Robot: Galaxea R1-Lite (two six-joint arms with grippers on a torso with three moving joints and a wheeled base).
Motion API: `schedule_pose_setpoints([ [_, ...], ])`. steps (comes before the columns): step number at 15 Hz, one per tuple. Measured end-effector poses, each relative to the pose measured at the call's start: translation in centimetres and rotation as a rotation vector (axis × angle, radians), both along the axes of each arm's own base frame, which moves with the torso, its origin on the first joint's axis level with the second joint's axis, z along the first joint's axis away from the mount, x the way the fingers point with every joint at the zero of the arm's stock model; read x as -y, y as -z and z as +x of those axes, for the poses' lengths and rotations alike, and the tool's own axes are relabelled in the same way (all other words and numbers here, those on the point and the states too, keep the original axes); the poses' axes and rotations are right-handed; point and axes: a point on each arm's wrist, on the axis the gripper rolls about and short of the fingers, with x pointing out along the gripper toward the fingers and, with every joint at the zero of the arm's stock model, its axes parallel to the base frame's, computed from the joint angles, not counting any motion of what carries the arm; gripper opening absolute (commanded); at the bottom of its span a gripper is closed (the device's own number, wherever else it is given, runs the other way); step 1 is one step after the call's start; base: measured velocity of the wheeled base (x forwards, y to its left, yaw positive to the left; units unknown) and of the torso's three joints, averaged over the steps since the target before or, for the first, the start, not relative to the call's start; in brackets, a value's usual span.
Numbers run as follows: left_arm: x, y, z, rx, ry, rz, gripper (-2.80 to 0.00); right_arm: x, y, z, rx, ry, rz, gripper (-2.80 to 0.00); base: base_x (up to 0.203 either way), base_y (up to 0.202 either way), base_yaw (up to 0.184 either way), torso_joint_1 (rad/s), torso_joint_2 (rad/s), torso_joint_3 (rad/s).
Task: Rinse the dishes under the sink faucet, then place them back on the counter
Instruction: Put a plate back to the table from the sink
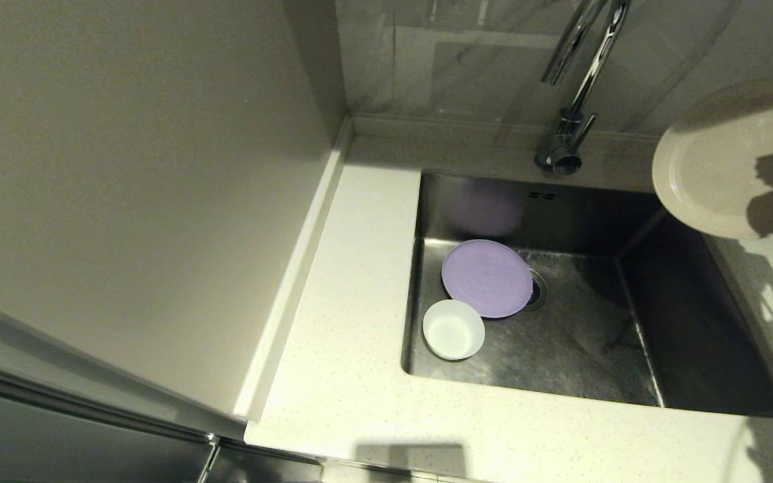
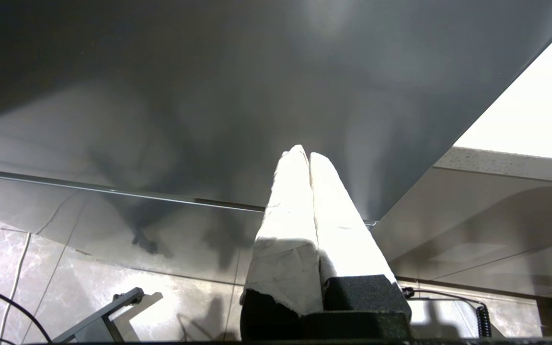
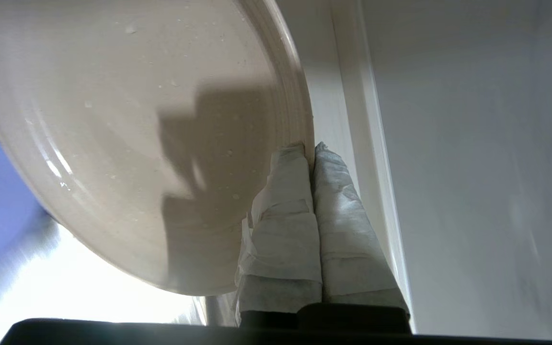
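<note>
A cream-beige plate [image 1: 722,161] hangs tilted in the air over the sink's far right corner, wet with droplets. My right gripper [image 3: 310,147] is shut on the rim of this cream-beige plate [image 3: 127,143]; the gripper itself is off the head view's right edge. In the steel sink [image 1: 695,322] a lilac-purple plate [image 1: 487,278] lies beside the drain, and a small white bowl [image 1: 453,329] stands just in front of it. The chrome faucet [image 1: 578,87] rises behind the basin. My left gripper [image 2: 303,154] is shut and empty, parked low beside a cabinet front.
White speckled counter [image 1: 346,349] frames the basin on the left and front, with a raised back edge. A grey wall panel [image 1: 125,188] stands along the counter's left side. Tiled floor [image 2: 65,287] shows under the left gripper.
</note>
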Motion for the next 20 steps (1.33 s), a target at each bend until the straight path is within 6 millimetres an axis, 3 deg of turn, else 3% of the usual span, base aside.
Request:
schedule_pose_setpoints([
  [5,0.0,0.0,0.0,0.0,0.0,0.0,-2.8,2.8,4.1,-4.9,-0.3,0.143,0.164,-2.8,0.0,0.0,0.0,0.0,0.0,0.0],
  [10,0.0,0.0,0.0,0.0,0.0,0.0,-2.8,4.8,8.4,-9.3,-0.501,0.253,0.167,-2.8,0.0,0.0,0.0,0.0,0.0,0.0],
  [15,0.0,0.0,0.0,0.0,0.0,0.0,-2.8,6.7,10.7,-13.2,-0.676,0.331,0.129,-2.8,0.0,0.0,0.0,0.0,0.0,0.0],
  [20,0.0,0.0,0.0,0.0,0.0,0.0,-2.8,7.9,11.9,-15.3,-0.782,0.361,0.13,-2.8,0.0,0.0,0.0,0.0,0.0,0.0],
])
